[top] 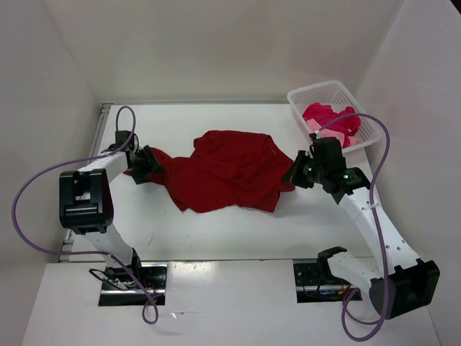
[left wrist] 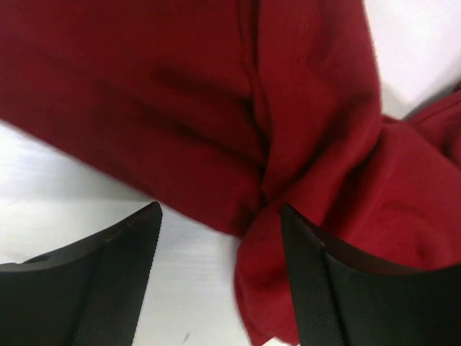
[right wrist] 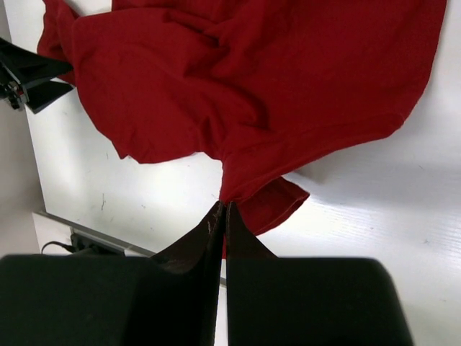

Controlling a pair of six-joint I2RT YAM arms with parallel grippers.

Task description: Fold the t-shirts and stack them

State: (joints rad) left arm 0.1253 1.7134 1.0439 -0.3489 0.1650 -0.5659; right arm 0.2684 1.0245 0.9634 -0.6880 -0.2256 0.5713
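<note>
The right gripper [right wrist: 225, 207] is pinching the edge of the dark red t-shirt [right wrist: 238, 79] with its jaws closed, probably to tug it flat for folding. The left gripper [left wrist: 220, 216] is hovering at the opposite end, jaws spread wide and clamping nothing. The shirt is lying rumpled in the middle of the table [top: 216, 231]. The magenta t-shirt [top: 328, 115] and the light pink t-shirt [top: 325, 134] are waiting in the white basket [top: 299, 97]. No writing is showing.

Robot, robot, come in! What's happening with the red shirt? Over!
Left end effector open at dark red shirt edge. Right end effector shut on the opposite edge. Shirt crumpled, not yet folded. Nothing in the way. Over.
</note>
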